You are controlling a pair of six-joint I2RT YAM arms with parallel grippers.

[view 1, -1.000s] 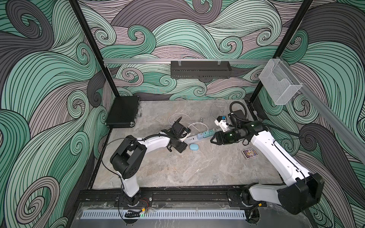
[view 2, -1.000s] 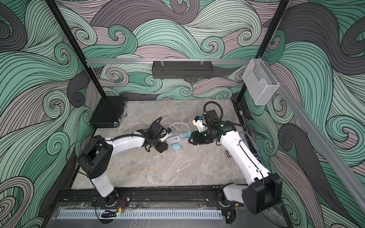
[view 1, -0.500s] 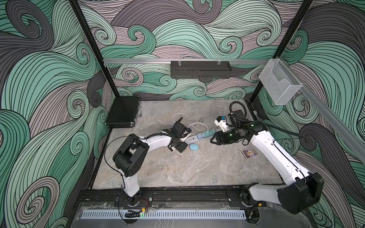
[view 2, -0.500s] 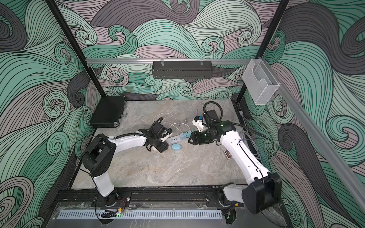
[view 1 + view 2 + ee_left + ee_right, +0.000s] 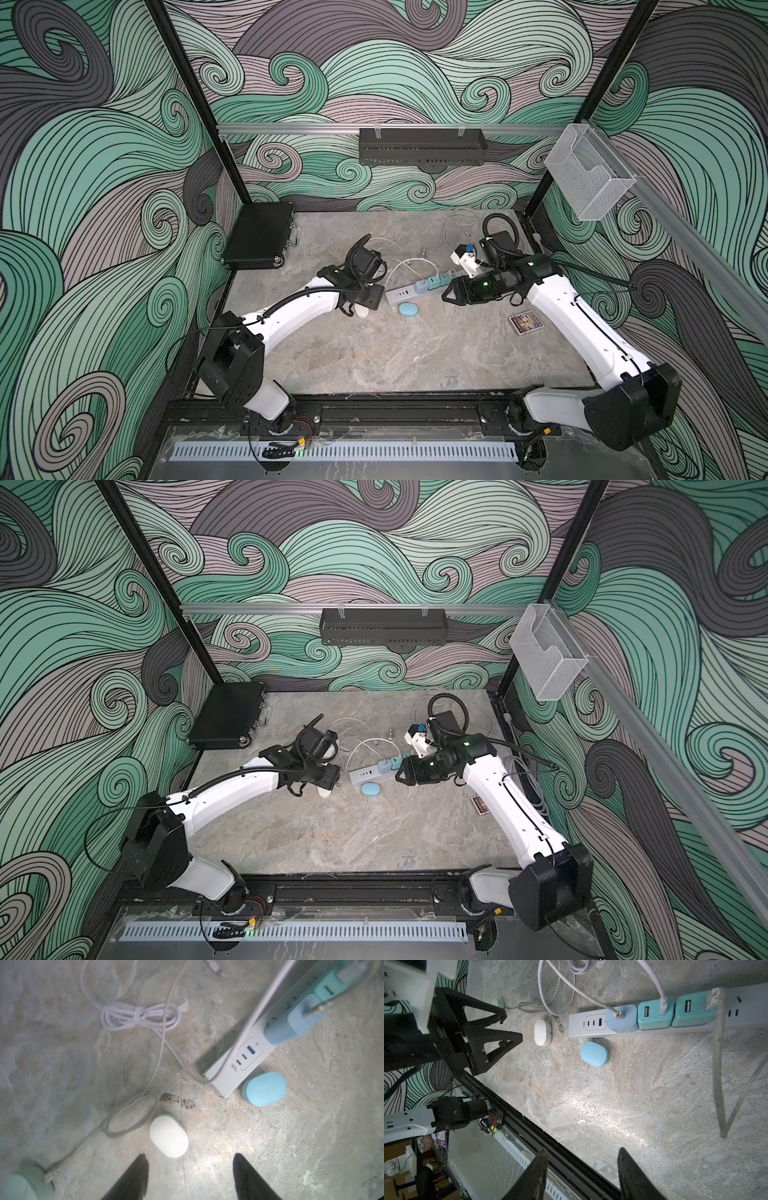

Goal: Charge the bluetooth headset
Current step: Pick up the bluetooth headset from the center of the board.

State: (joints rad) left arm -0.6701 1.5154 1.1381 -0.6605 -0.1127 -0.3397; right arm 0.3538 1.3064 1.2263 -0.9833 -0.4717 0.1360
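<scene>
The left arm (image 5: pixel 291 311) and right arm (image 5: pixel 573 316) stretch inward, toward each other. The left hand (image 5: pixel 190 1157) and right hand (image 5: pixel 582 1150) both gape wide, empty.

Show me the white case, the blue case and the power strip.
white case (image 5: pixel 168 1136), left wrist view, top centre.
blue case (image 5: pixel 264 1088), left wrist view, top centre.
power strip (image 5: pixel 577 1026), right wrist view, bare end near USB ports.
</scene>
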